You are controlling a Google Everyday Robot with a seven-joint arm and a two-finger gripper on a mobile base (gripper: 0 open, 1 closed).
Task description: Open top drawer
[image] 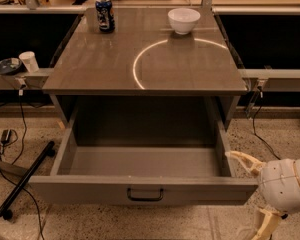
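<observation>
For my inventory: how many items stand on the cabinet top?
2: can back left, white bowl back right. Gripper hangs at the right front corner of the open top drawer.

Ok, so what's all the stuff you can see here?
Top drawer: one, grey, pulled out under the tabletop.
Handle: one, dark, middle of the drawer front.
Tabletop: one, grey, above the drawer.
Can: one, blue, back left of the tabletop.
Bowl: one, white, back right of the tabletop.
Cup: one, white, ledge at left.
Pole: one, black, floor at left.
Gripper: one, pale, lower right by the drawer's front corner, open.
</observation>
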